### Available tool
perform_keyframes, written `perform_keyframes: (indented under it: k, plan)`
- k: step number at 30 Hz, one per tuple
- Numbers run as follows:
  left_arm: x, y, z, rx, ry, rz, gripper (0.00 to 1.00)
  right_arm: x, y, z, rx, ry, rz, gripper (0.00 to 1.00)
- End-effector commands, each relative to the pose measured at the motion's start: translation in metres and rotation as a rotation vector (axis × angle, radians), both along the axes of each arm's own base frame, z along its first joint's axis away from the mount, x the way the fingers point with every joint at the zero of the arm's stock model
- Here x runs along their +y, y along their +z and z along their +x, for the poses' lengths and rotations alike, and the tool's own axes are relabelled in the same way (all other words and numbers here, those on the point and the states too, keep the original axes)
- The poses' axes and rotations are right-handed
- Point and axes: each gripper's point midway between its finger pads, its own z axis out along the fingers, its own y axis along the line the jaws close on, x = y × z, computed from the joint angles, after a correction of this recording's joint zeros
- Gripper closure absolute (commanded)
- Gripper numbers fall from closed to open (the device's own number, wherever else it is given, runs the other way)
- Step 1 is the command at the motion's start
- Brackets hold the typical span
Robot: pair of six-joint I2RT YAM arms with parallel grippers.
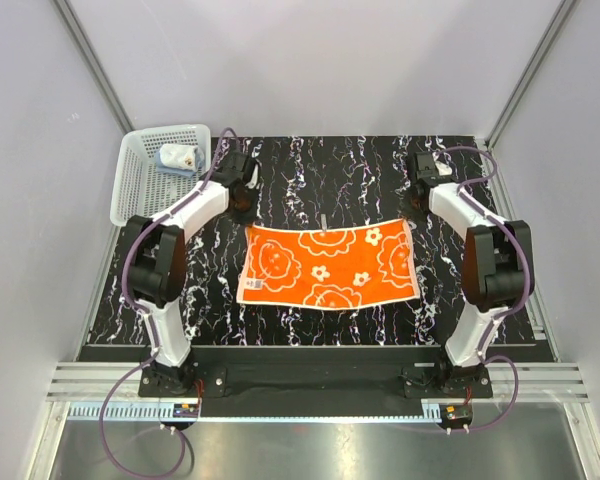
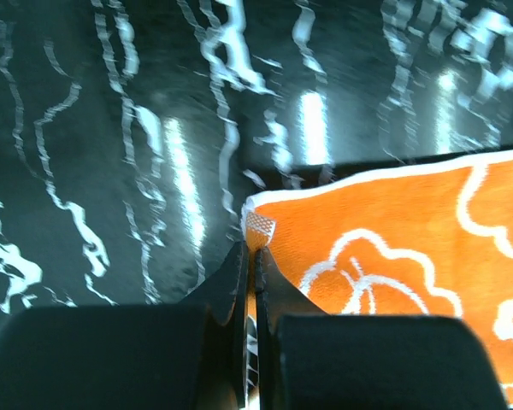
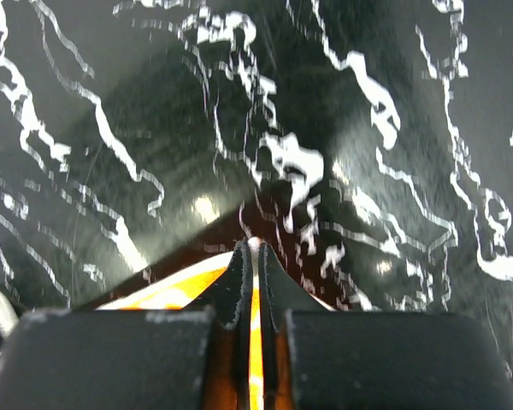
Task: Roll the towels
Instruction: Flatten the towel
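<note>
The orange towel [image 1: 328, 264] with white flowers lies spread flat, printed side up, on the black marbled table. My left gripper [image 1: 243, 205] is shut on its far left corner; in the left wrist view the white-hemmed corner of the towel [image 2: 393, 231] sticks out between the closed fingers of the gripper [image 2: 250, 248]. My right gripper [image 1: 417, 205] is shut on the far right corner, and in the right wrist view a strip of orange towel [image 3: 171, 295] shows between the pinched fingers of the gripper [image 3: 250, 246]. The light blue towel [image 1: 176, 157] lies bunched in the basket.
A white perforated basket [image 1: 140, 170] stands at the far left corner of the table, close to the left wrist. Grey walls enclose the table on three sides. The table's bare marbled surface [image 1: 330, 170] stretches beyond the towel.
</note>
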Motion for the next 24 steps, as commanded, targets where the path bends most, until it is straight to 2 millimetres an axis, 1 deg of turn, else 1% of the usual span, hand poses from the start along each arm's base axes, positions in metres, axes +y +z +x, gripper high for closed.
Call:
perform_keyframes:
  k: [1,2,3,4,5,6,7,8,9,10,11,12,13,14,15,16,17,18,19,20,21,22,23,24]
  plan:
    - [0.015,0.005,0.022,-0.015,0.026,-0.019,1.00,-0.006,0.009,0.029,-0.054,0.009,-0.005,1.00]
    - [0.015,0.008,0.029,-0.017,0.030,-0.044,1.00,-0.007,0.013,0.036,-0.067,0.009,-0.005,1.00]
    - [0.020,0.000,0.033,0.006,0.049,-0.054,1.00,-0.009,0.011,0.040,-0.063,0.010,-0.010,1.00]
    - [0.020,-0.003,0.034,0.019,0.051,-0.074,1.00,-0.011,0.003,0.041,-0.037,0.009,-0.019,1.00]
    - [0.022,-0.006,0.040,0.026,0.062,-0.082,1.00,-0.015,0.007,0.048,-0.046,-0.001,-0.029,1.00]
    - [0.023,-0.009,0.041,0.039,0.065,-0.090,1.00,-0.016,-0.002,0.048,-0.022,0.000,-0.035,1.00]
    - [0.024,-0.011,0.042,0.046,0.070,-0.092,0.98,-0.017,-0.003,0.051,-0.022,0.002,-0.034,1.00]
    - [0.029,-0.017,0.043,0.059,0.089,-0.094,0.85,-0.016,0.000,0.058,-0.034,0.007,-0.030,1.00]
    - [0.034,-0.019,0.044,0.062,0.108,-0.073,0.82,-0.016,-0.008,0.059,-0.016,0.021,-0.024,0.98]
    - [0.038,-0.020,0.044,0.064,0.127,-0.062,0.77,-0.015,-0.005,0.064,-0.024,0.025,-0.016,0.93]
    - [0.043,-0.020,0.044,0.070,0.145,-0.050,0.55,-0.011,-0.006,0.066,-0.021,0.040,0.006,0.86]
    - [0.047,-0.019,0.044,0.064,0.156,-0.035,0.50,-0.011,-0.008,0.068,-0.019,0.054,0.010,0.61]
    - [0.048,-0.017,0.043,0.057,0.161,-0.033,0.44,-0.009,-0.006,0.071,-0.028,0.061,0.017,0.49]
    - [0.048,-0.008,0.044,0.038,0.166,-0.040,0.38,-0.008,-0.004,0.073,-0.035,0.069,0.023,0.40]
    - [0.048,-0.007,0.042,0.035,0.170,-0.041,0.20,-0.007,0.000,0.073,-0.042,0.076,0.023,0.26]
    - [0.048,-0.003,0.041,0.029,0.173,-0.046,0.15,-0.007,0.004,0.073,-0.046,0.074,0.021,0.21]
    - [0.048,0.007,0.040,0.010,0.174,-0.052,0.11,-0.009,0.008,0.072,-0.048,0.071,0.016,0.18]
    - [0.048,0.012,0.039,-0.002,0.175,-0.056,0.03,-0.010,0.018,0.070,-0.065,0.070,0.012,0.16]
    - [0.053,0.015,0.037,-0.013,0.187,-0.037,0.01,-0.011,0.019,0.064,-0.057,0.065,0.008,0.14]
    - [0.051,0.028,0.036,-0.041,0.186,-0.044,0.01,-0.016,0.023,0.060,-0.062,0.053,-0.011,0.13]
    - [0.050,0.033,0.034,-0.054,0.183,-0.048,0.01,-0.018,0.040,0.056,-0.095,0.044,-0.015,0.11]
    - [0.048,0.038,0.032,-0.065,0.176,-0.053,0.01,-0.021,0.037,0.045,-0.077,0.036,-0.027,0.08]
    - [0.044,0.046,0.028,-0.084,0.165,-0.059,0.01,-0.024,0.041,0.039,-0.085,0.026,-0.035,0.08]
    - [0.042,0.052,0.026,-0.096,0.161,-0.056,0.01,-0.025,0.057,0.033,-0.118,0.022,-0.033,0.07]
